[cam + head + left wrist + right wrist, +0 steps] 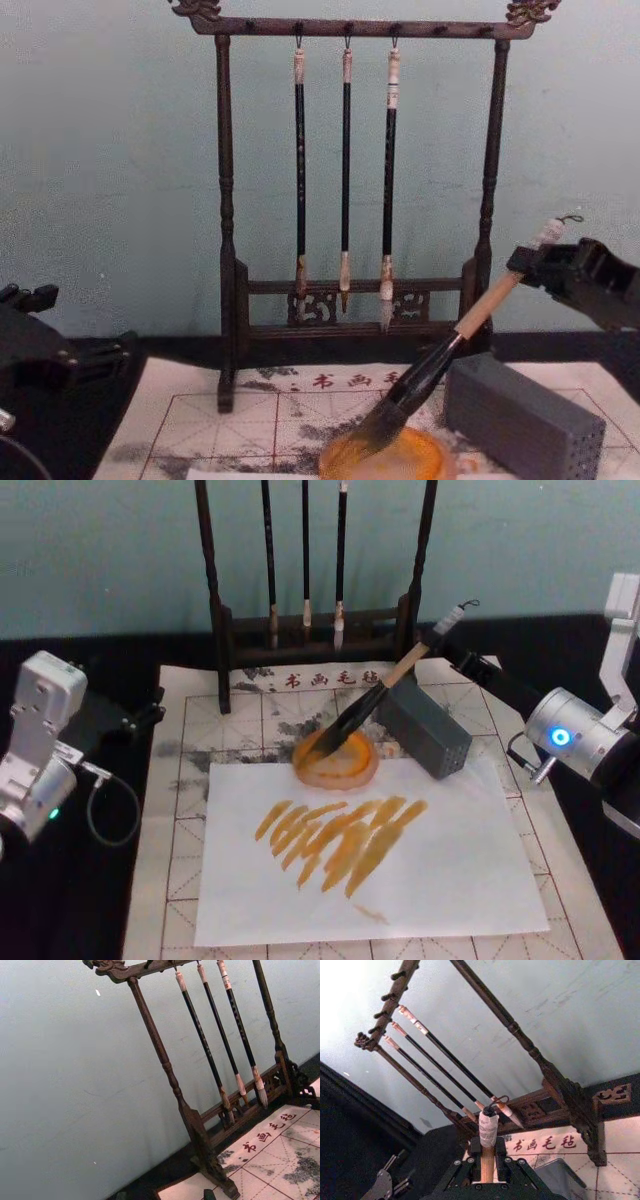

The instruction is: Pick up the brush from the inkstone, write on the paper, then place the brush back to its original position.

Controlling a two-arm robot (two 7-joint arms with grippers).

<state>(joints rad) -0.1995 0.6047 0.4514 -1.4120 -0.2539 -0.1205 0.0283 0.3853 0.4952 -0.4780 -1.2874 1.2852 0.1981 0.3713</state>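
Brush place: the brush has its bushy tip down in the inkstone and its handle up in the air, leaning over the grey block.
Right pincer: the right pincer is closed on the pale handle just below the whitish end cap. The right wrist view shows the handle clamped between its two fingers.
Why so high a grip: holding near the cap keeps the pincer clear of the wet hairs and of the block, and lets the tip swing freely over the dish.
Why the tilt: I judge the slant matches a resting pose – tip in the ink, handle propped toward the block.
Long axis: it runs from the tip, low and near the robot on its left, up and away to the right, with the cap pointing toward the rack.
Stage: orange strokes already lie on the white sheet that covers the paper, so this is likely the return to the dish – the handle not yet let go.
Left pincer: the left pincer is parked at the surface's left edge, beside the paper.
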